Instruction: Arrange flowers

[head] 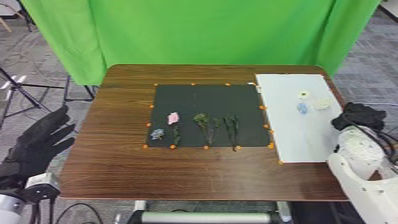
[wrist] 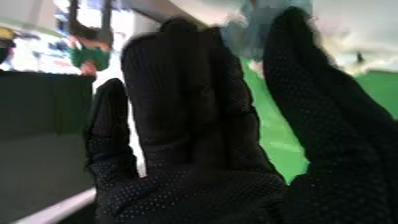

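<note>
Sprigs (head: 202, 121) of green are lying on a black mat (head: 200, 95) on the table (head: 187, 177), to the right of a pink flower (head: 173, 118) and a blue flower (head: 157, 134). Yellow (head: 304, 94), pale blue (head: 302, 108) and cream blooms (head: 322, 103) are resting on a white sheet (head: 298, 142). The right hand (head: 359, 117) is hanging near that sheet's right edge, fingers straight, thumb apart; the left hand (head: 34, 142) is waiting left of the table, fingers extended and spreading.

No readable text or labels
</note>
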Controlling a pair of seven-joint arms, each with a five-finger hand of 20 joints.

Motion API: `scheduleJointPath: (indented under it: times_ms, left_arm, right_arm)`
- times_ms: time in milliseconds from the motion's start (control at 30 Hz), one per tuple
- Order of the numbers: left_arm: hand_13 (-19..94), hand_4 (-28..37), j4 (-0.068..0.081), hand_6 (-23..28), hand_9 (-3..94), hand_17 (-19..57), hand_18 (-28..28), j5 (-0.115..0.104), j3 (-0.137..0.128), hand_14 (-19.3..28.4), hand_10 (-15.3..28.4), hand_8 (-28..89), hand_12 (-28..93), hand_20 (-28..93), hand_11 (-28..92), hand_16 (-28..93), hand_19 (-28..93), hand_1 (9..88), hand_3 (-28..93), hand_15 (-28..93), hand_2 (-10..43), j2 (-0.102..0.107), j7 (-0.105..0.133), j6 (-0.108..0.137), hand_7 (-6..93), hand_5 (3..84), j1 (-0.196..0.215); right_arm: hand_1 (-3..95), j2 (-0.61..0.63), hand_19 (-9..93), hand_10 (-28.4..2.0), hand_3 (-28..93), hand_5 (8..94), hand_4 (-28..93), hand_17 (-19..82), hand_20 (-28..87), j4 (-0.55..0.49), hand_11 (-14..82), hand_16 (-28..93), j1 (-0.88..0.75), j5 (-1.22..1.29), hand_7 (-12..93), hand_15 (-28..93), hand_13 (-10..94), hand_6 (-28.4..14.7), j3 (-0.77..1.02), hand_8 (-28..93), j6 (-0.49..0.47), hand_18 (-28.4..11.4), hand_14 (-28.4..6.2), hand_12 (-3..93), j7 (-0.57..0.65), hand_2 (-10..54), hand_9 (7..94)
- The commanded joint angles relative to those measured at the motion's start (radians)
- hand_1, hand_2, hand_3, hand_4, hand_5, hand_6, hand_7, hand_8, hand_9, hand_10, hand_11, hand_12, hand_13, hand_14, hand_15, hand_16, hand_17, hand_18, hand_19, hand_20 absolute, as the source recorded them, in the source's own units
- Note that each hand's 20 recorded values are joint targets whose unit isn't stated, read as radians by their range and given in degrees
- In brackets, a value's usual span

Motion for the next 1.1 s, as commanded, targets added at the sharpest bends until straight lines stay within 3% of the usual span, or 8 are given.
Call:
scheduleJointPath:
  times_ms: [33, 400, 633, 800, 1100]
  left_arm:
    - [13, -28.0, 0.004, 0.6, 17.7, -12.7, 18.7, 0.0, -0.003, 11.1, 8.9, -8, 22, 8, 8, 8, 36, 23.1, 70, 14, -1.3, 0.0, 0.0, 0.002, 17.2, 22.1, 0.003]
    - [13, -28.0, 0.004, 0.6, 17.7, -12.6, 18.6, -0.001, -0.004, 11.2, 8.9, -8, 22, 8, 8, 9, 36, 23.1, 70, 15, -1.1, 0.005, -0.005, 0.001, 17.2, 22.1, 0.003]
    - [13, -28.0, -0.003, 0.6, 17.9, -12.7, 18.7, -0.003, -0.01, 11.1, 9.0, -8, 22, 8, 9, 8, 36, 23.1, 70, 14, -1.2, -0.002, -0.004, 0.007, 17.3, 22.1, 0.016]
    - [13, -27.9, -0.004, 0.7, 18.0, -12.6, 18.7, -0.003, -0.014, 11.1, 9.0, -8, 22, 8, 9, 8, 36, 23.1, 70, 15, -1.2, 0.0, -0.008, 0.008, 17.4, 22.1, 0.018]
    - [13, -28.0, 0.001, 0.5, 17.9, -12.6, 18.7, -0.003, 0.005, 11.1, 9.0, -9, 22, 8, 9, 8, 36, 23.0, 70, 15, -1.3, 0.012, -0.014, 0.007, 17.5, 22.0, -0.004]
  right_arm:
    - [52.4, 0.011, 77, -5.1, 78, 67.0, -28, 24, 49, -0.025, 24.3, 29, -0.04, -0.02, 50, 64, 77, 3.3, 0.001, 2, 0.058, -19.8, -3.1, 52.3, -0.034, -9.4, 85.0]
    - [52.4, 0.003, 77, -4.7, 80, 69.9, -28, 25, 49, -0.128, 23.3, 30, -0.038, -0.018, 48, 65, 79, 3.0, 0.0, 2, 0.168, -19.8, -2.8, 54.1, -0.077, -9.5, 86.7]
    - [51.7, -0.026, 77, -4.6, 81, 70.5, -28, 25, 49, -0.192, 23.0, 30, -0.005, 0.028, 47, 65, 79, 2.8, -0.034, 3, 0.182, -19.8, -2.9, 54.6, -0.117, -9.5, 87.2]
    - [51.8, -0.098, 77, -4.9, 81, 70.7, -28, 25, 49, -0.161, 22.9, 30, 0.143, 0.019, 47, 65, 79, 2.7, -0.193, 4, 0.152, -19.7, -2.9, 55.0, -0.193, -9.5, 87.2]
    - [51.0, -0.229, 77, -4.8, 82, 70.6, -28, 25, 49, -0.058, 22.9, 31, 0.369, -0.011, 47, 65, 79, 2.8, -0.449, 4, 0.094, -19.7, -3.0, 55.1, -0.3, -9.5, 87.4]
